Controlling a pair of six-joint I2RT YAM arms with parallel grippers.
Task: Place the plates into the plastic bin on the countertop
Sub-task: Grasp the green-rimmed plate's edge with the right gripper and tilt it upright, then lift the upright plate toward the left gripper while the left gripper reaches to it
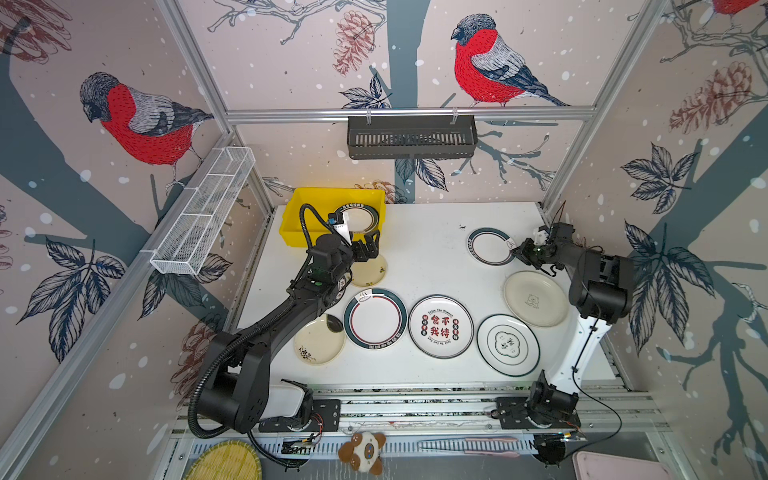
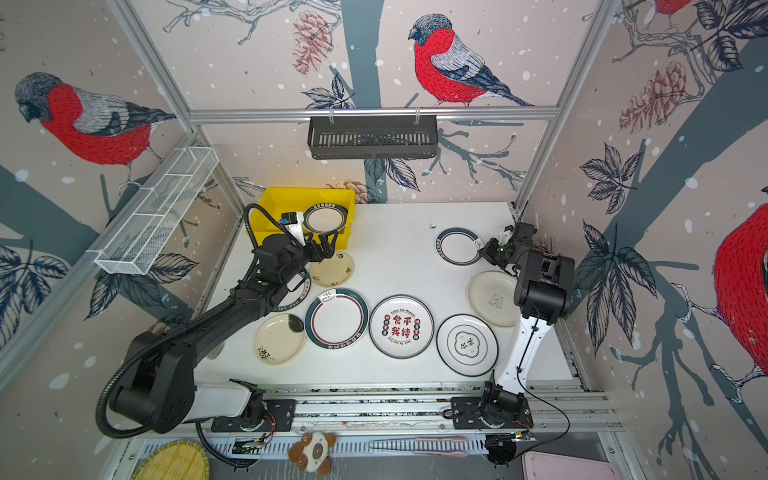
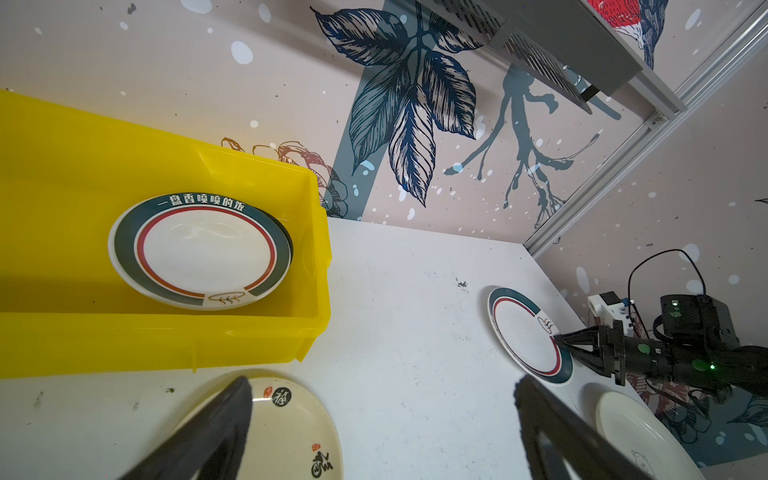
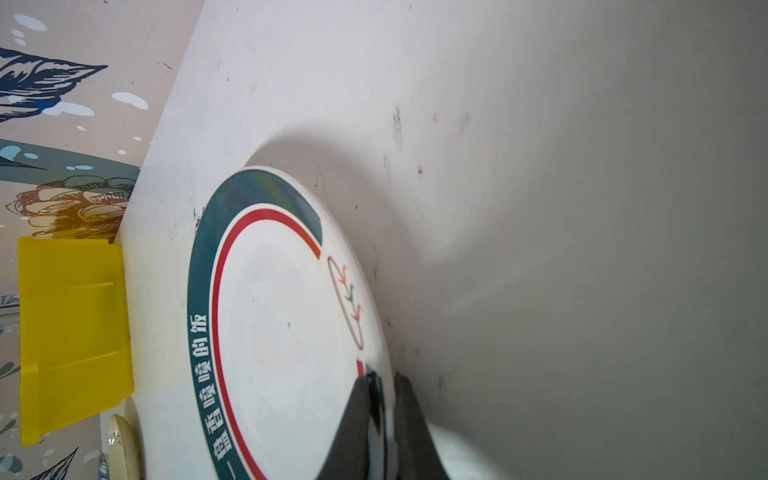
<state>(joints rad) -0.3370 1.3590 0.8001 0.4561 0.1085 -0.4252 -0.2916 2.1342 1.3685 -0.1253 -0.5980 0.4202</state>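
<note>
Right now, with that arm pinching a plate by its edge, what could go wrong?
The right pincer grips the green-rimmed plate only at its rim, so it might slip or tilt when lifted. The yellow bin sits across the countertop, and the open left pincer hovers by its near edge, so the left pincer might bump the bin.

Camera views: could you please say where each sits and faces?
Top views: high overhead, looking down on the countertop; left arm, right arm show.
Left wrist: above the countertop, facing the plastic bin; open left claw shows.
Right wrist: low over the countertop; right claw pinches the green-rimmed plate.
Shared: both wrist views show that plate.
</note>
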